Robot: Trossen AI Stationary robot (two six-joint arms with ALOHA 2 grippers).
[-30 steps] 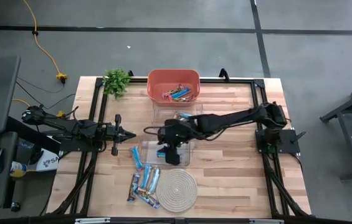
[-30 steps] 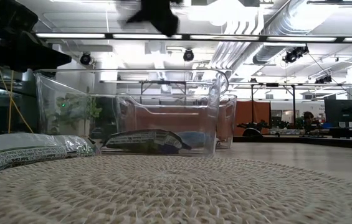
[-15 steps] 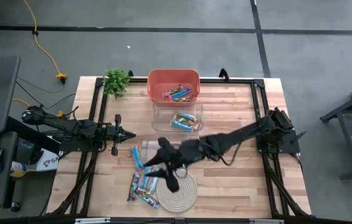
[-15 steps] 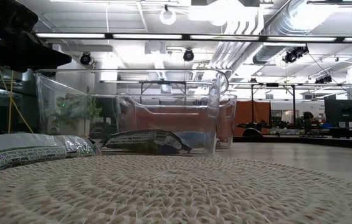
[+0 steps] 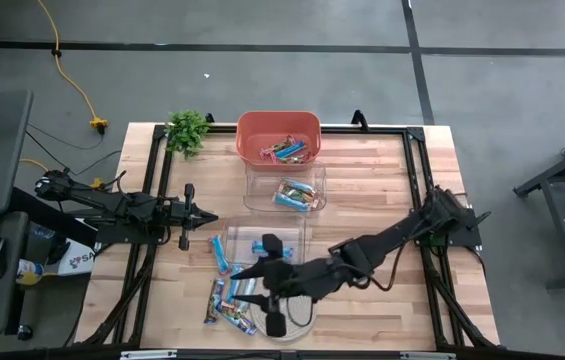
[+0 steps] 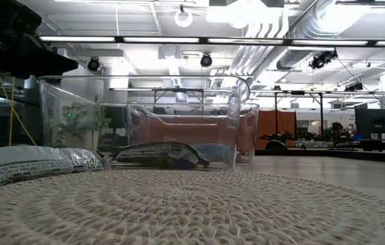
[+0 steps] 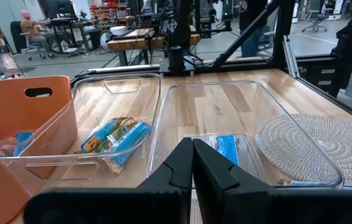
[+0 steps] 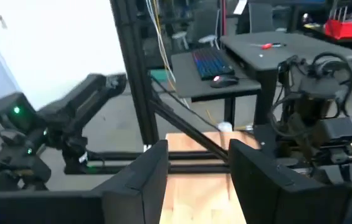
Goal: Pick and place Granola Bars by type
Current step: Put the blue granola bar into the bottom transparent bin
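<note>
The Granola Bars lie in several places. Some are in the orange bin (image 5: 278, 137), some in the far clear container (image 5: 297, 194), and one blue bar (image 5: 262, 245) is in the nearer clear container. Several loose bars (image 5: 230, 292) lie flat on the table beside the woven coaster (image 5: 297, 300). My right gripper (image 5: 254, 290) hangs high above those loose bars and the coaster's left part. It is open, pointing toward the table's left, with nothing between its fingers (image 8: 135, 180). My left gripper (image 5: 207, 217) waits shut at the table's left side, its fingers (image 7: 191, 168) pressed together.
A small green plant (image 5: 188, 130) stands at the far left corner. Black frame rails (image 5: 417, 150) run along the table's edges. The low view looks across the coaster (image 6: 192, 204) at bars (image 6: 22, 167) and the clear containers (image 6: 178, 136).
My right gripper has swung from above the nearer clear container toward the table's near edge and risen, turning until it points toward the table's left. It has left the low view's top edge. The blue bar stays in that container.
</note>
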